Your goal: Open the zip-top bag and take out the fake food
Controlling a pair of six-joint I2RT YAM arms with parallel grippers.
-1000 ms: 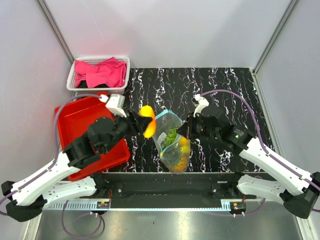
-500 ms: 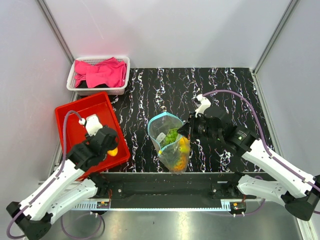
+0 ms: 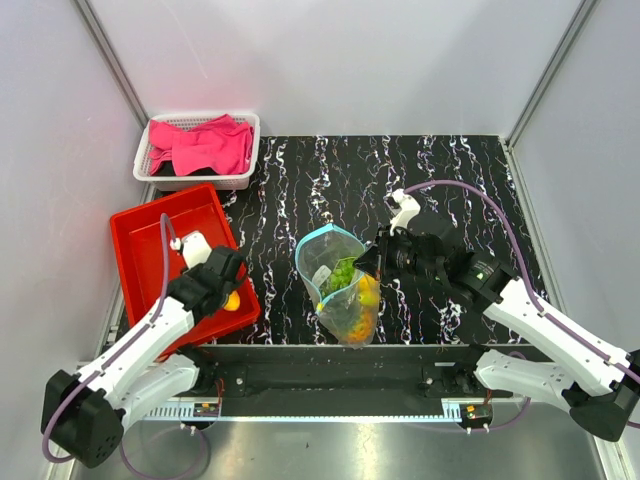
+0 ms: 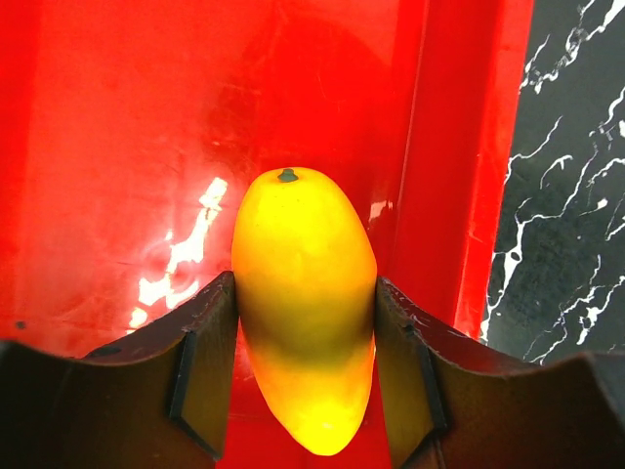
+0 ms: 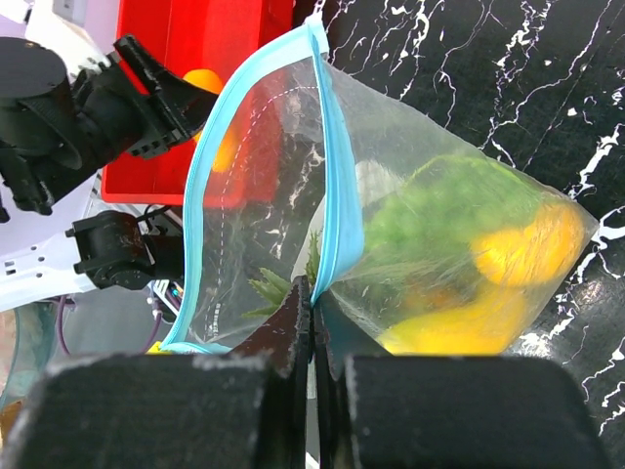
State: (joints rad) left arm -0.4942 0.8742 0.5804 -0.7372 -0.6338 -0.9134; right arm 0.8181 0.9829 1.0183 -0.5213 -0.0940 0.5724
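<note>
clear crinkly plastic forms the zip-top bag [image 3: 335,270], which is stood near the middle of the black marbled table [image 3: 450,170] with its light blue mouth spread wide. one side of that rim is pinched flat between the closed fingers of the right gripper [image 5: 312,318], apparently so that the opening is held up and reachable. fake food [image 5: 469,225], green and yellow-orange, is seen inside, so the emptying is judged unfinished. one smooth yellow oval piece [image 4: 303,234] is clamped by the left gripper [image 4: 305,293] low over the red tray [image 4: 107,147], close to one of its walls, probably to be released there. a white basket [image 3: 240,125] of pink cloth [image 3: 200,145] is set well behind the tray.
</note>
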